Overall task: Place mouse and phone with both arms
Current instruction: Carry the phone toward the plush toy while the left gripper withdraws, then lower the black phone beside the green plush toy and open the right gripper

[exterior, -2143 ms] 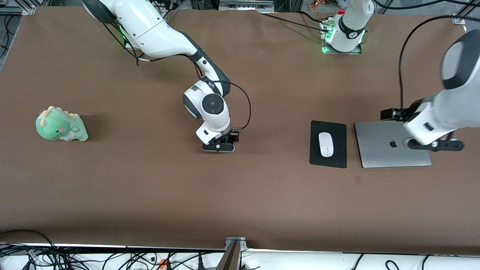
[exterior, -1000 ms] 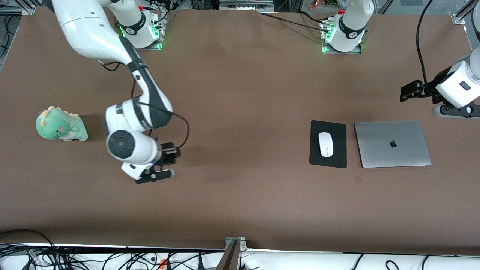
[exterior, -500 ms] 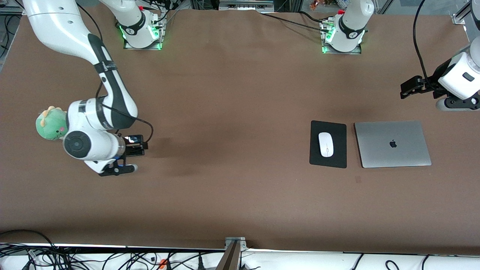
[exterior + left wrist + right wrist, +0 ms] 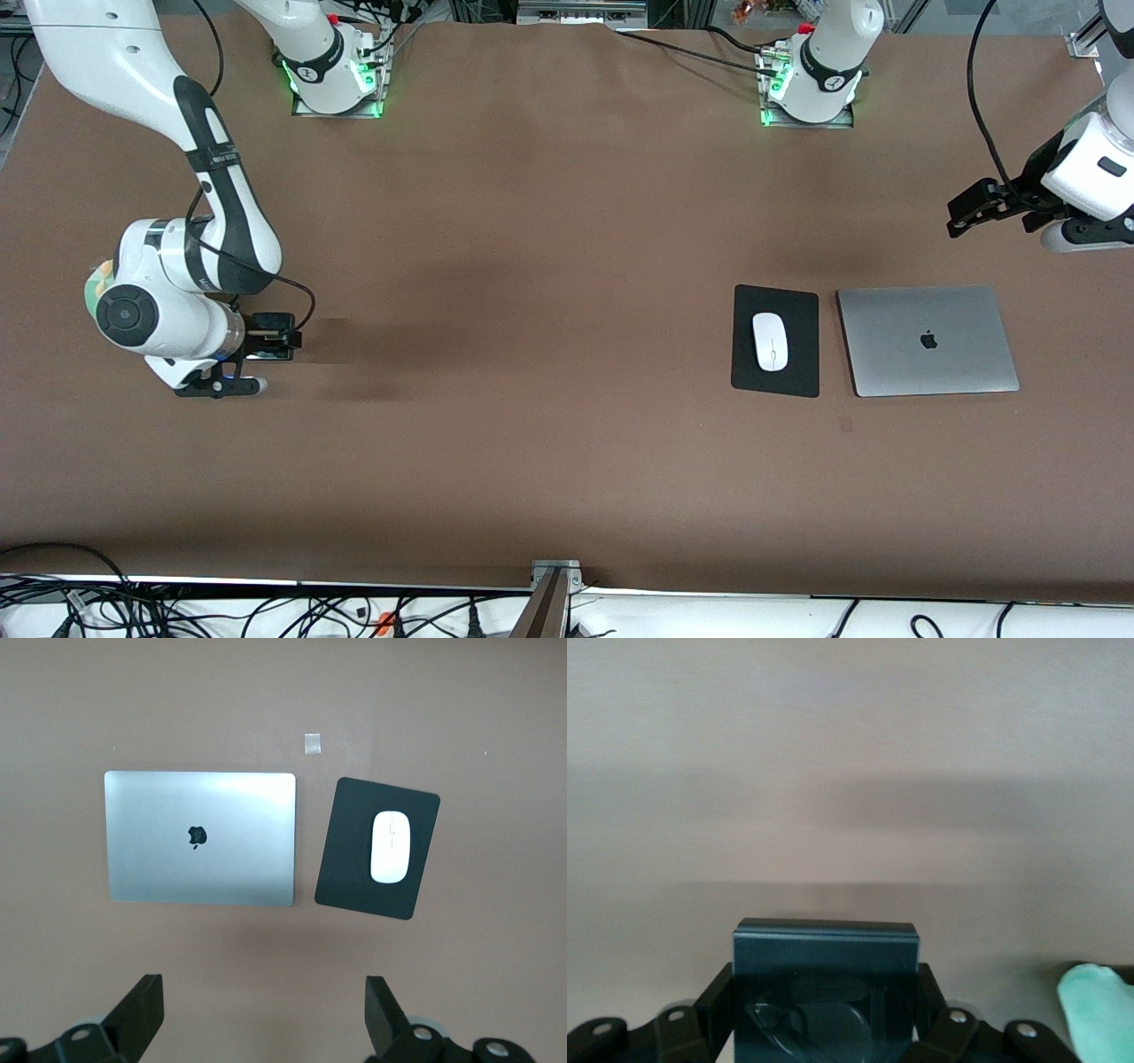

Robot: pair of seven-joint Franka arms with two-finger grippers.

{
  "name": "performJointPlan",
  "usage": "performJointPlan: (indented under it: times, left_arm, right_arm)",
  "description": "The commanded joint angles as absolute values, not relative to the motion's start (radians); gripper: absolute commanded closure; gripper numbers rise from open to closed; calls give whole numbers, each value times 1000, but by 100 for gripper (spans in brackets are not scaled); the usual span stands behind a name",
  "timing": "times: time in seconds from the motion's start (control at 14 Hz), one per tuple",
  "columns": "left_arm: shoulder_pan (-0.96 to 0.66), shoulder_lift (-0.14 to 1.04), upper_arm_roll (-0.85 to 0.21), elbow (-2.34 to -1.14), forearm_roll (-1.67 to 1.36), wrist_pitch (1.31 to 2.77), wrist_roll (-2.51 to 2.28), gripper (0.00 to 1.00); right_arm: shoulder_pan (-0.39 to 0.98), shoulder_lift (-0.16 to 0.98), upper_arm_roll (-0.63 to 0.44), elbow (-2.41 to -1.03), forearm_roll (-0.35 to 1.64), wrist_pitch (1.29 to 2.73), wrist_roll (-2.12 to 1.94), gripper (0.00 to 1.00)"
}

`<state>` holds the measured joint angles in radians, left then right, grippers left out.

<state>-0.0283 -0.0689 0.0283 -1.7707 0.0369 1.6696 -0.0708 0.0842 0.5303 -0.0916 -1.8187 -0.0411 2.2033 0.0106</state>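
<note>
We list a brown bench [image 4: 567,461] carrying few items. The mouse [image 4: 770,341], white and oval, lies on a black mouse pad [image 4: 751,372] toward the left arm's end of the bench; a closed silver laptop [image 4: 927,340] sits just beside the pad, closer still to that end. We note a small pale patch [image 4: 311,742] on the bench near these two. The left tool [image 4: 261,1014] hangs over bare bench close to the laptop, on the side away from the front camera, fingers spread wide and holding nothing. The right tool [image 4: 266,341] is up over the right arm's end of the bench, its fingers [image 4: 713,1014] clamped on the phone [image 4: 825,992], a black slab that we see from the right wrist view held between them. A green plush toy [image 4: 1099,1010] rests on the bench under that arm's wrist; the front view shows only a sliver of it.
</note>
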Motion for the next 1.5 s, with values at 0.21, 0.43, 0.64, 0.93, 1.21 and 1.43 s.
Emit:
performJointPlan:
  times: [0.21, 0.43, 0.64, 0.93, 1.21, 1.43]
  left_arm:
    - [-20, -97, 18, -1796, 20, 1671, -26, 0]
    - [-18, -95, 20, -1796, 20, 1667, -26, 0]
    - [-21, -95, 17, -1793, 20, 1667, -28, 0]
    - [-20, -95, 17, -1793, 20, 1657, -28, 0]
    - [-21, -95, 15, -1792, 20, 1654, -28, 0]
    - [-21, -95, 15, -1792, 20, 1652, -28, 0]
  right_arm:
    - [71, 428, -147, -2025, -35, 2362, -32, 85]
    - [58, 397, -147, -2104, -32, 2428, -32, 85]
    - [54, 391, -147, -2161, -28, 2539, -31, 85]
    - [31, 442, -146, -2161, -26, 2609, -44, 83]
    - [29, 463, -141, -2155, -23, 2638, -58, 77]
    - [29, 469, -135, -2151, -21, 2645, -49, 34]
